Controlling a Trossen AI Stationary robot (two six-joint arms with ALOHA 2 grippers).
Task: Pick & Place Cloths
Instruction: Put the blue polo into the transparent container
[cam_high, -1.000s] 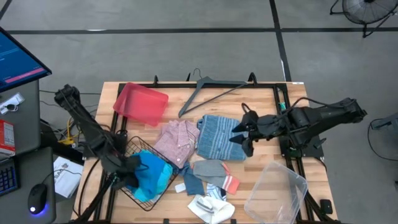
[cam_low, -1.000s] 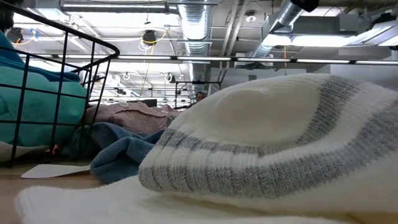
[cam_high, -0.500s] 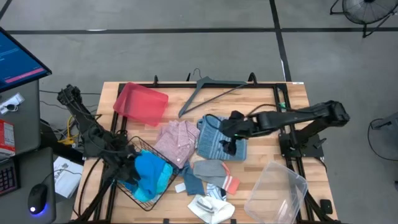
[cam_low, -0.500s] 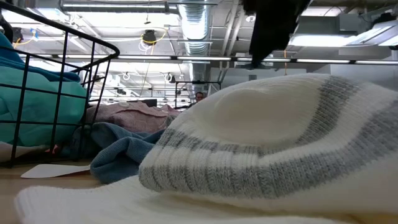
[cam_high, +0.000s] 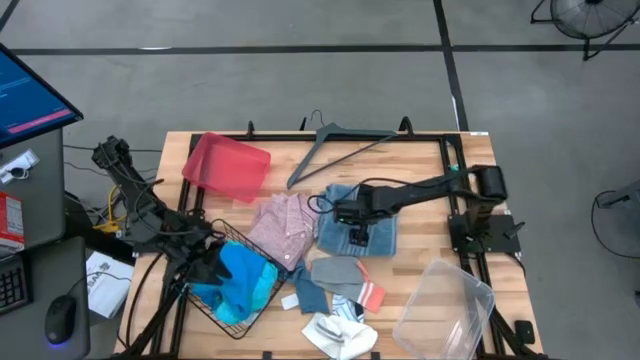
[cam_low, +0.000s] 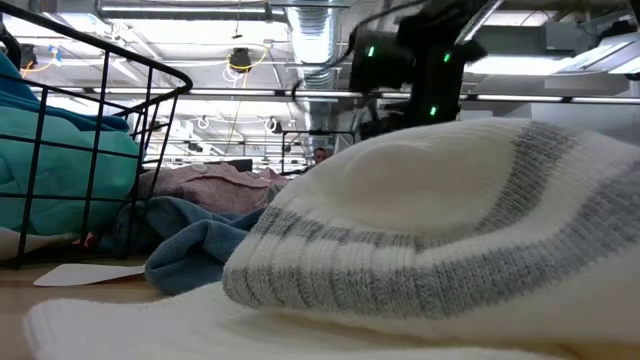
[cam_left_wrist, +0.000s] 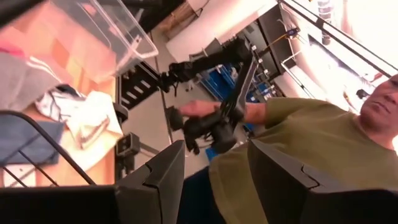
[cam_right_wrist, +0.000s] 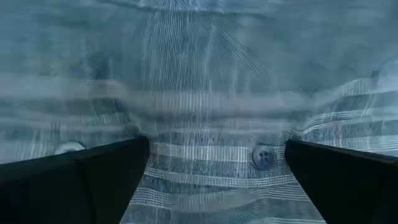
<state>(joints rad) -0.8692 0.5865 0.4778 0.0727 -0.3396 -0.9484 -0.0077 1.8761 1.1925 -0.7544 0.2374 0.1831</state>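
My right gripper (cam_high: 357, 232) (cam_right_wrist: 217, 162) is open and points down at the middle of the blue-grey striped cloth (cam_high: 330, 238) (cam_right_wrist: 205, 93), which lies flat on the table. My left gripper (cam_high: 208, 268) (cam_left_wrist: 216, 180) is open at the left side of the wire basket (cam_high: 262, 302). The turquoise cloth (cam_high: 245, 275) (cam_low: 60, 170) lies in that basket. The pale pink checked cloth (cam_high: 285, 225), the grey socks with coral tip (cam_high: 345, 275) and the white cloth (cam_high: 340, 335) (cam_low: 420, 230) lie spread on the table. My right gripper stands from above with its fingers (cam_right_wrist: 81, 174) wide apart, one on either side of a button on the striped cloth. Whether the fingertips touch the cloth I cannot tell.
A red tray (cam_high: 228, 165) and a grey hanger (cam_high: 340, 145) lie toward the far edge. A clear plastic bin (cam_high: 445, 305) stands at the near right corner. A small dark blue cloth (cam_high: 310, 297) lies by the basket. A person in an olive shirt (cam_left_wrist: 311, 149) shows beyond the table.
My right gripper has turned to point down and come low over the striped cloth. My left gripper has risen, and more of the turquoise cloth in the basket shows.
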